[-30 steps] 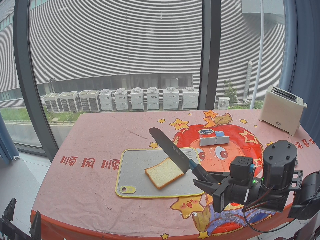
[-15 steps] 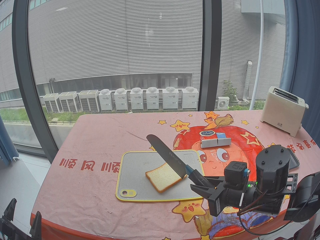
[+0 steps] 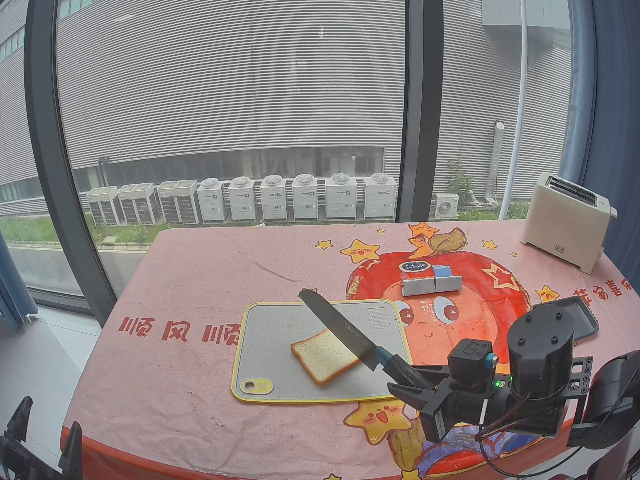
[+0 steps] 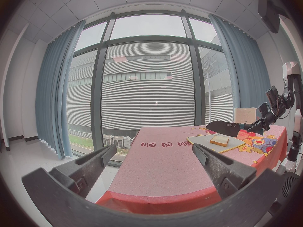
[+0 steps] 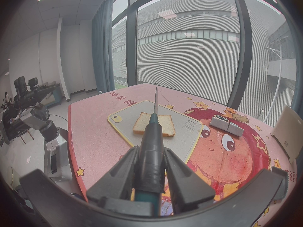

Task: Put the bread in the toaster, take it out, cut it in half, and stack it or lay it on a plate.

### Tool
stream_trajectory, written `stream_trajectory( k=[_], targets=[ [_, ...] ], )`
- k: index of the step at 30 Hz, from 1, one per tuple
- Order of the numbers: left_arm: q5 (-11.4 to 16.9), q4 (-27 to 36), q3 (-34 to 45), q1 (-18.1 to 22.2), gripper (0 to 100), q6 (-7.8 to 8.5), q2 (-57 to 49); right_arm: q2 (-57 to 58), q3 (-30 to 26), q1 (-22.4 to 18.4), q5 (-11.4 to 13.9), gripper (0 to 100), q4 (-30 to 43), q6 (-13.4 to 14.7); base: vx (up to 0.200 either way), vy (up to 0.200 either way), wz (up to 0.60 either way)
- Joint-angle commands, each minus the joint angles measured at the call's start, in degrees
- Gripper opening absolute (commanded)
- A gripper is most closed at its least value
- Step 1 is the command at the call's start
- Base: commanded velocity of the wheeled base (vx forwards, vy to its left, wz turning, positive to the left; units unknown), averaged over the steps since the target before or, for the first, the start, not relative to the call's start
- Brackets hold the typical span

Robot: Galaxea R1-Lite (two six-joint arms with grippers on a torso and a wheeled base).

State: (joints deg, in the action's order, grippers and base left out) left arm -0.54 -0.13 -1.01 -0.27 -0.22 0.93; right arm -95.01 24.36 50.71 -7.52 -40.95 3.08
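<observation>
A slice of bread (image 3: 325,356) (image 5: 154,124) (image 4: 219,140) lies flat on the grey cutting board (image 3: 273,341) (image 5: 184,133). My right gripper (image 3: 407,381) (image 5: 151,166) is shut on the dark handle of a knife (image 3: 340,329) (image 5: 155,102). The blade hangs over the bread's right side, tip pointing toward the window. The white toaster (image 3: 565,219) (image 5: 288,133) stands at the table's far right corner. A dark plate (image 3: 585,315) sits behind my right arm. My left gripper (image 4: 151,156) is open, low and off the table's left end.
A small grey and blue knife holder (image 3: 431,281) (image 5: 226,125) rests on the pink cloth behind the board. The yellow-rimmed board lies near the table's front edge (image 3: 267,448). A window runs close behind the table.
My right gripper has come down with the knife and drawn back slightly toward the table's front edge; the blade is lower over the bread. The bread has stayed in place.
</observation>
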Motion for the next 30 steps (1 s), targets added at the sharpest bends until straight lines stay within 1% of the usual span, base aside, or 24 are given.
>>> stream_trajectory(
  k=[1,15,21,30],
  targets=[
    [-0.08,-0.04,1.01,0.0,0,-0.13,-0.75,-0.17,-0.1,0.0,-0.04,0,-0.1,-0.01,0.0,0.0,0.0],
    [0.1,0.05,1.01,0.09,0,0.04,-0.75,-0.44,-0.19,0.09,-0.04,0,-0.01,-0.01,0.0,0.0,0.0],
    [-0.43,-0.04,1.01,0.09,0,-0.84,-0.75,-0.88,-0.19,0.0,-0.04,0,-0.1,-0.01,0.0,0.0,0.0],
    [-1.31,-0.22,1.01,-0.08,0,-0.92,-0.84,-2.02,-0.1,0.09,-0.12,0,-0.18,-0.01,0.0,0.0,0.0]
  ],
)
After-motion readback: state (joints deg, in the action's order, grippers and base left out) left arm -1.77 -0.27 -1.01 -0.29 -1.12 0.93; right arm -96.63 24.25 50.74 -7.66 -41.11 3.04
